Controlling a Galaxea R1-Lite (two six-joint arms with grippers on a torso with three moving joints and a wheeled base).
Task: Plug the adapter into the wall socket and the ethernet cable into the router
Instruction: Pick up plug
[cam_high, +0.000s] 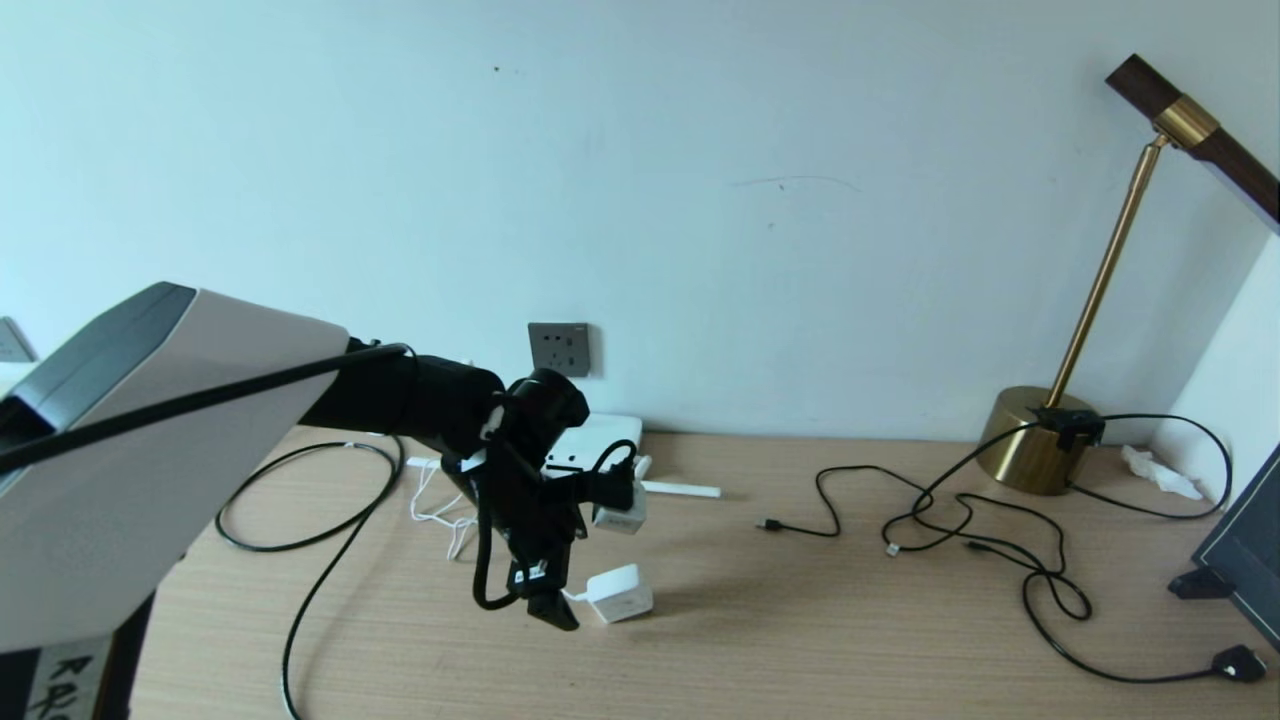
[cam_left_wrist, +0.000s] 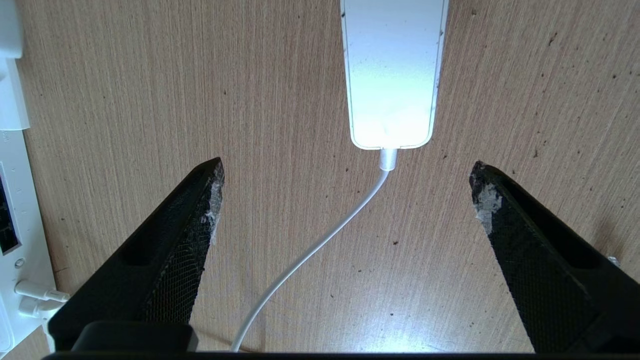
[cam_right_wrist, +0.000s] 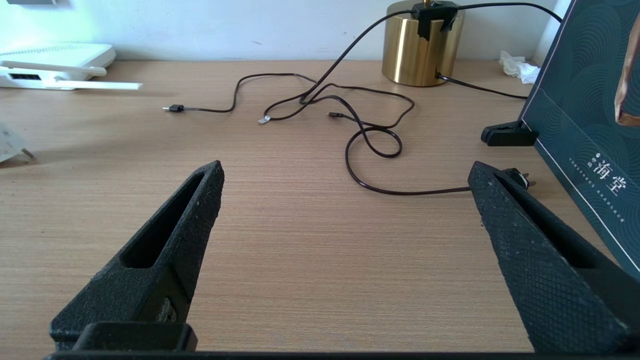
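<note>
The left pincer (cam_left_wrist: 345, 200) is hanging over the wooden surface (cam_high: 800, 620), pointing down, with its fingers spread wide and holding nothing. The adapter (cam_high: 620, 594) is lying flat on the surface just beside that pincer's tip, on the right. In the left wrist view the adapter (cam_left_wrist: 392, 75) is sitting just ahead of the gap between the two fingers, not touching either one, and its thin white cord (cam_left_wrist: 310, 250) is trailing back between them.

The wall socket (cam_high: 559, 348) is sitting on the wall above and behind the adapter, with the router (cam_high: 600, 440) lying on the surface below it, against the wall. The ethernet cable (cam_high: 310, 520) is curling in a loop on the surface to the left of the adapter, well apart from it.

The right pincer (cam_right_wrist: 345, 200) is held well above the surface, far to the right of the adapter, with its fingers likewise spread and empty. Ahead of it thin black cords (cam_right_wrist: 350, 115) are lying tangled near a brass lamp base (cam_right_wrist: 420, 50).
</note>
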